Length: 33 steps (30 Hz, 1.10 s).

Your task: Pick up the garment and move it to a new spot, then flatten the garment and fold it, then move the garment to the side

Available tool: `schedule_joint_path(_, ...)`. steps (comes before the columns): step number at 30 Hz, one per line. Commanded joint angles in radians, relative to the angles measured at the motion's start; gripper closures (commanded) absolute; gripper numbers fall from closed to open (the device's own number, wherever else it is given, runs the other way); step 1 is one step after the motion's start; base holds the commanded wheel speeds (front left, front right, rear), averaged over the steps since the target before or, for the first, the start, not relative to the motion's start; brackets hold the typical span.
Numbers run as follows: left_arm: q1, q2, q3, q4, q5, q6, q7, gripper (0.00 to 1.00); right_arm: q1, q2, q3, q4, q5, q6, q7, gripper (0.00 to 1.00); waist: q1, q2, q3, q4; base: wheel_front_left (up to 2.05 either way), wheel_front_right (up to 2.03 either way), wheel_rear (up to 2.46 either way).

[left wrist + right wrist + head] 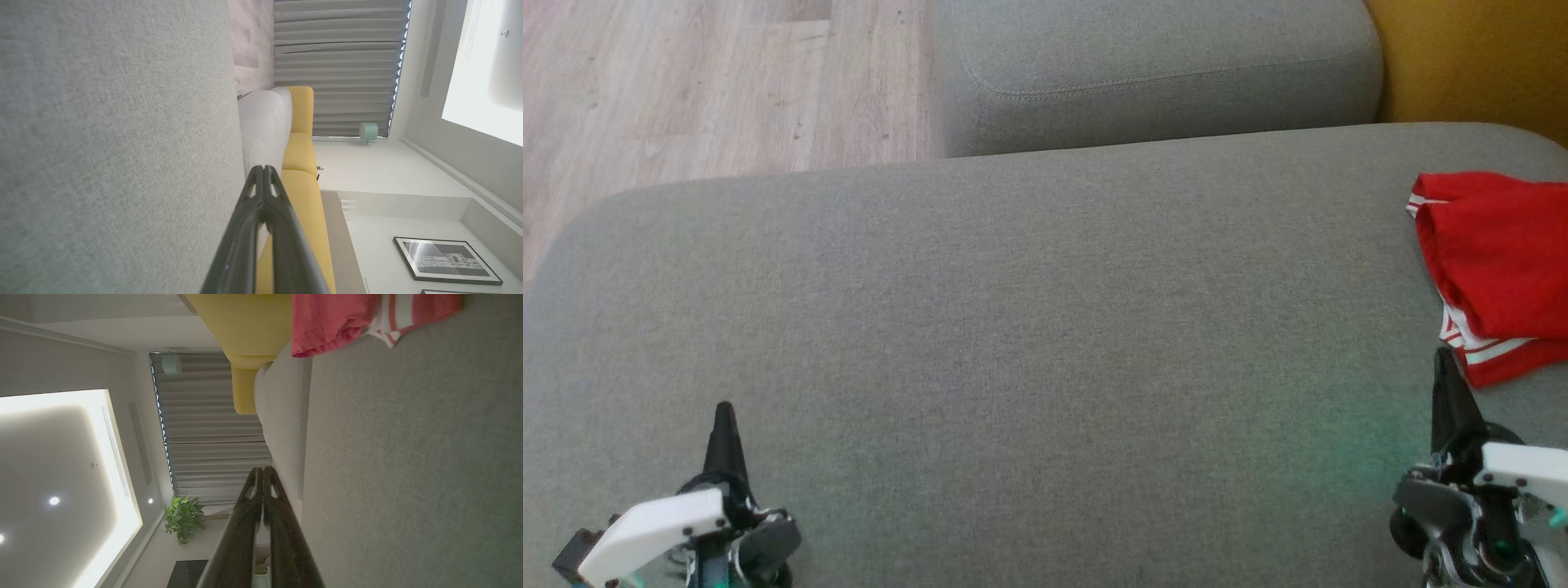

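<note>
Garment (1499, 261): red with white stripes, lying folded at the far right of the grey seat cushion (1013, 327). Its right part is cut off by the edge of the head view. In the right wrist view the garment (331, 322) rests on the cushion fabric, ahead of the fingertips and apart from them.

Left fingers (723, 433): pressed together, nothing between them, at the lower left of the head view over the near part of the cushion. The left wrist view confirms the tips meet (245, 228).

Right fingers (1450, 400): likewise closed and empty, at the lower right, tip near the garment's striped hem but not touching it. The closed pair also shows in the right wrist view (241, 531).

Whether either pair touches the cushion cannot be told.

Surroundings: second grey cushion (1160, 73) behind, yellow cushion (1478, 57) at the far right, wood floor (686, 82) at the far left.
</note>
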State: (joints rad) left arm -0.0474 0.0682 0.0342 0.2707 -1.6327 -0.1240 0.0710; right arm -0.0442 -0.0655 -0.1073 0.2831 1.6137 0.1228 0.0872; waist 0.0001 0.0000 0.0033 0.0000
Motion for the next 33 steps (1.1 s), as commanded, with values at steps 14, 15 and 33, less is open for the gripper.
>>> schedule_joint_path(14,-0.058,0.007,0.045,-0.027,-0.005,-0.007,0.014,1.00,-0.062,0.001,0.013,-0.039,0.011,0.008,0.011,1.00,-0.0001,0.0000,0.000,0.000,0.00,0.00,0.00)
schedule_joint_path(15,-0.058,0.007,0.045,-0.027,-0.005,-0.007,0.014,1.00,-0.062,0.001,0.012,-0.039,0.011,0.008,0.011,1.00,-0.0001,0.0000,0.000,0.000,0.00,0.00,0.00)
schedule_joint_path(33,-0.058,0.002,0.052,-0.027,0.001,-0.007,0.020,1.00,-0.062,0.004,0.008,-0.039,0.007,0.008,0.014,1.00,-0.0001,0.0000,0.000,0.000,0.00,0.00,0.00)
